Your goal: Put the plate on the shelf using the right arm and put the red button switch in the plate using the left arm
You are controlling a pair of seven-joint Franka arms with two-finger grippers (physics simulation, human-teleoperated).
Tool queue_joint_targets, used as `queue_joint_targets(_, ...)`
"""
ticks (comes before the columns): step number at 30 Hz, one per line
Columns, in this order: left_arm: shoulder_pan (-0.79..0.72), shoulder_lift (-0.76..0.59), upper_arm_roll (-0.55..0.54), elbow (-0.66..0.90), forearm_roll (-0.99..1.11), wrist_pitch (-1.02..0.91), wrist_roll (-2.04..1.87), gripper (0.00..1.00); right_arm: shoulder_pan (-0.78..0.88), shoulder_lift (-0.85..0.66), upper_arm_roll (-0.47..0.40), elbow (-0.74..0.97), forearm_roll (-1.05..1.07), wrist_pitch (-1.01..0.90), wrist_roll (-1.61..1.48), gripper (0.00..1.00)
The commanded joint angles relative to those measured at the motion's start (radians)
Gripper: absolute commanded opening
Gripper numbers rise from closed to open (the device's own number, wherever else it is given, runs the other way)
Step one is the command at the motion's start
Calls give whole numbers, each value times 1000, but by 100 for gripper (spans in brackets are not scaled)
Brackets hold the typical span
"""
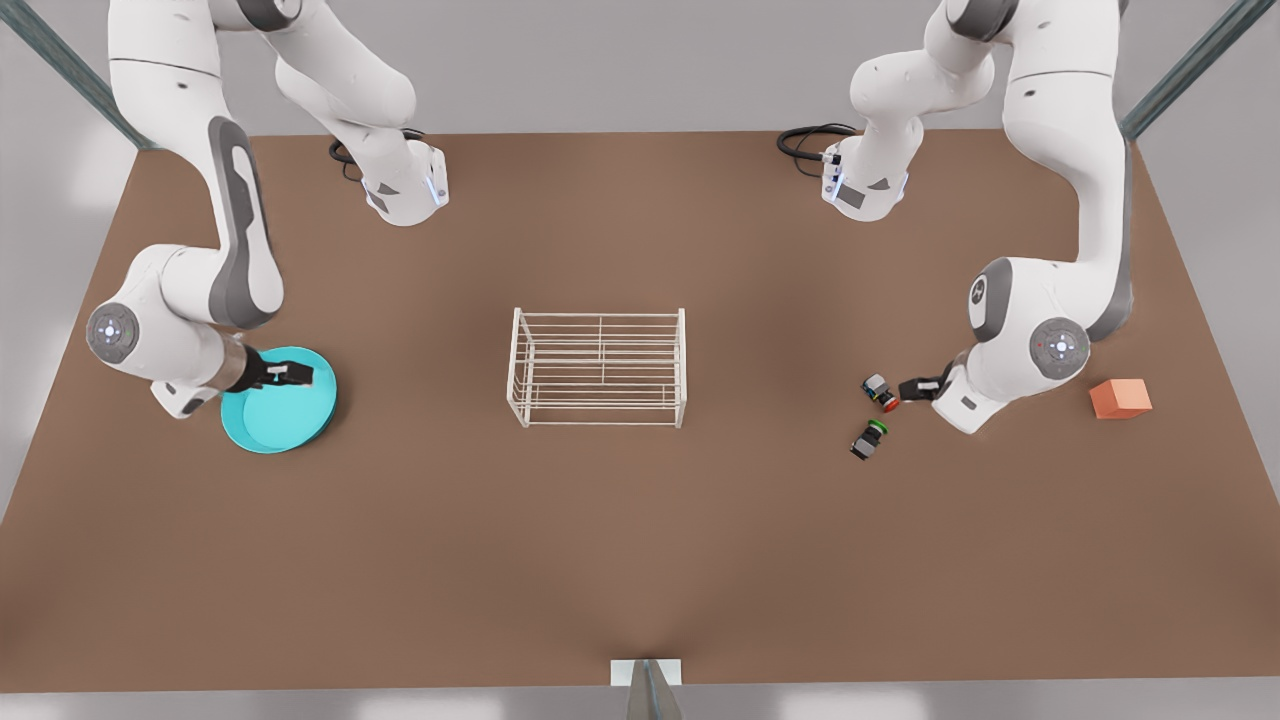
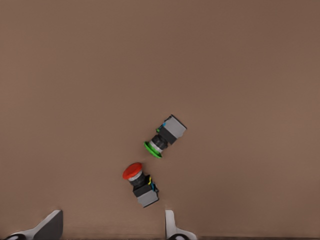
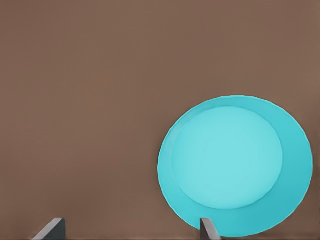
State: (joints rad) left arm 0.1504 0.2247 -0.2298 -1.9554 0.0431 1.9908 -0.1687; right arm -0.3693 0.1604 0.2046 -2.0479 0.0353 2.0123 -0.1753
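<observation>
The turquoise plate (image 1: 290, 420) (image 3: 230, 165) lies flat on the table at the front view's left. My right gripper (image 1: 288, 375) (image 3: 130, 231) hovers over its edge, open, with one fingertip (image 3: 207, 229) above the rim and the other beside the plate. The white wire shelf (image 1: 598, 316) stands at the table's middle with nothing on it. The red button switch (image 1: 881, 393) (image 2: 140, 184) lies on its side at the front view's right. My left gripper (image 1: 915, 390) (image 2: 112, 229) is open just beside it, holding nothing.
A green-capped switch (image 1: 870, 440) (image 2: 165, 136) lies close to the red one, nearer the front edge. An orange block (image 1: 1120, 398) sits beyond the left arm at the far right. Cables lie at the back near both arm bases.
</observation>
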Motion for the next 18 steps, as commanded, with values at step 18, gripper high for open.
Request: queue_joint_targets(18, -20, 39, -6, -275, -46, 474, -414, 100, -330, 232, -16, -32, 35, 347, -840, 100)
